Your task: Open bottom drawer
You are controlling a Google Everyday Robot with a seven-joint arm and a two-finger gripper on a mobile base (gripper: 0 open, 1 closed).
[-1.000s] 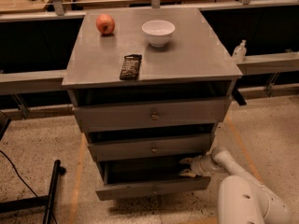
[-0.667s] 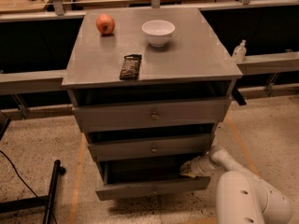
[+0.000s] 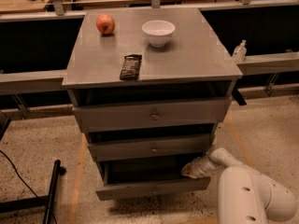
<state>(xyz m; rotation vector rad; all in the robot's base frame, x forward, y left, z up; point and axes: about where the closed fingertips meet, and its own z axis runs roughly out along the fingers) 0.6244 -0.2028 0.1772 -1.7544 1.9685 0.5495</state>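
A grey cabinet [image 3: 196,55] has three drawer fronts with round centre knobs. The bottom drawer [image 3: 140,189], the lowest and smallest front, stands pulled out, with a dark gap showing above its front. My gripper [image 3: 189,170] reaches in from the lower right, at the drawer's right end just above its front edge. The white arm [image 3: 247,197] fills the lower right corner.
The top drawer [image 3: 152,115] and middle drawer [image 3: 152,148] sit above. On the cabinet top are a red apple [image 3: 105,24], a white bowl [image 3: 158,32] and a dark snack bar [image 3: 131,66]. A black stand [image 3: 51,190] lies at lower left. A clear bottle [image 3: 239,51] stands on the right ledge.
The bottom drawer front has stayed where it was and the gripper has closed at its front edge.
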